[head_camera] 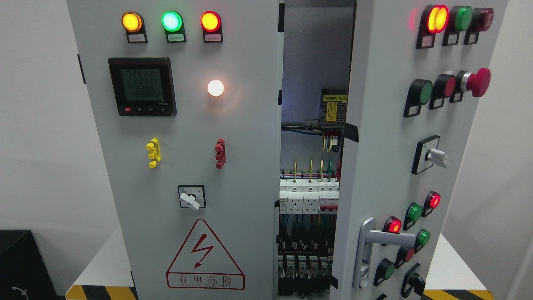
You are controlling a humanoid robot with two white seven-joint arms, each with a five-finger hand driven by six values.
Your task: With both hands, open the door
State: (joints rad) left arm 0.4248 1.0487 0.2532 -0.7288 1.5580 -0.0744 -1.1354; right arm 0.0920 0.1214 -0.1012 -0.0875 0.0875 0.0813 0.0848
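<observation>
A grey electrical cabinet fills the head view. Its left door (pixel 183 166) stands shut, carrying four lit lamps, a meter (pixel 142 86), a rotary switch (pixel 192 197) and a red warning triangle (pixel 205 257). The right door (pixel 383 137) is swung partly outward, leaving a gap (pixel 312 175) that shows wiring, sockets and breakers inside. A silver lever handle (pixel 385 238) sits low on the right door, pointing right. Neither of my hands nor any arm shows in the picture.
The cabinet stands on a white platform (pixel 106 262) with yellow-black striped edging (pixel 100 292). A black box (pixel 23 264) sits at the lower left. A red mushroom button (pixel 478 82) and several lamps protrude from the right door. White walls lie on both sides.
</observation>
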